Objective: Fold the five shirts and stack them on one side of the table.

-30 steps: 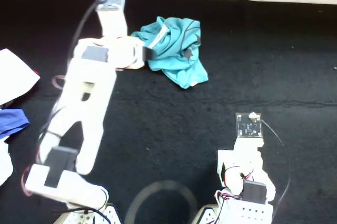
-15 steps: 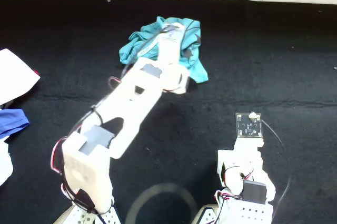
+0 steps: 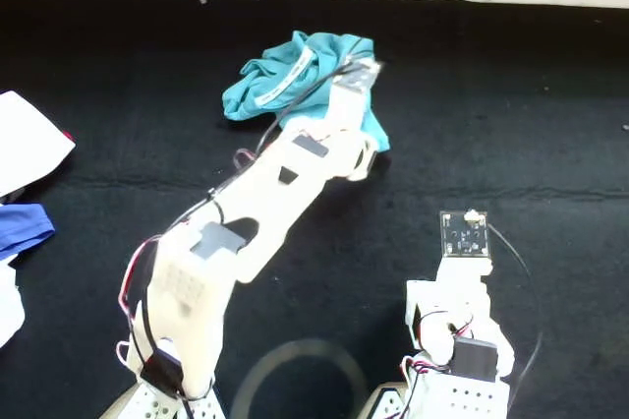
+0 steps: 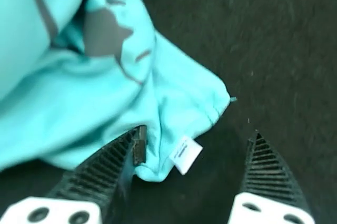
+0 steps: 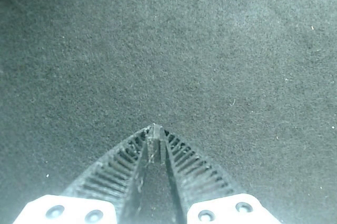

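My left arm (image 3: 285, 183) stretches from the near left of the desk (image 3: 521, 114) out to the teal shirt (image 3: 295, 75), which lies crumpled in a heap at the far middle of the desk, unfolded. My left gripper (image 4: 197, 134) is spread wide over the shirt's near right corner and pinches nothing. One finger (image 4: 113, 161) sits at the edge of the hem, though I cannot tell whether it touches the cloth. The other finger (image 4: 260, 166) stands over bare black desk just beside the corner. A small white tag (image 4: 185, 154) pokes out from the hem between the two fingers.

My right arm (image 3: 462, 291) sits folded up at the near right, well apart from the teal shirt. My right gripper (image 5: 155, 132) is pressed together, its tips meeting with nothing between them, and it points down at bare desk.

At the left edge of the desk lies a white cloth (image 3: 29, 149). A blue cloth (image 3: 22, 227) lies just nearer than it. Both are well apart from the teal shirt and from my grippers.
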Tool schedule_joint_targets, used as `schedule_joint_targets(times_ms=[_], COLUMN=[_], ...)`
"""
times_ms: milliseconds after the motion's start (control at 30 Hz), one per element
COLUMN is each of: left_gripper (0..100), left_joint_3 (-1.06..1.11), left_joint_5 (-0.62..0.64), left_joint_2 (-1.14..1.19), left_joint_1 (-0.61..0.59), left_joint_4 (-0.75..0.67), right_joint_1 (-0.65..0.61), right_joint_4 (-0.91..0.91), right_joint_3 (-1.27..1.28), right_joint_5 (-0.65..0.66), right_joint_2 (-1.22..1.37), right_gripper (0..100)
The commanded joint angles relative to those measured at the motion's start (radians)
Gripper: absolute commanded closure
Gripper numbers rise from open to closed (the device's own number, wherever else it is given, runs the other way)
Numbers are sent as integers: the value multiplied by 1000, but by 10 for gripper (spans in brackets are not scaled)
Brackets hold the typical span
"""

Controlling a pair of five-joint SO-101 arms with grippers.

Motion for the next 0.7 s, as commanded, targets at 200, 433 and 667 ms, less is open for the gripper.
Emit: schedule_joint_targets(times_ms=[200, 433, 667], left_gripper=[853, 992, 991], left_joint_3=[-421, -573, -746], left_joint_5=[-11, -11, -12], left_joint_2=[142, 179, 102], left_joint_1=[-22, -54, -125], left_joint_4=[321, 446, 772], right_joint_1=[7, 7, 12], right_joint_4=[5, 5, -33], right_joint_3=[124, 124, 124], right_joint_5=[-5, -5, -5], right_joint_2=[-10, -10, -10], right_gripper=[992, 992, 992])
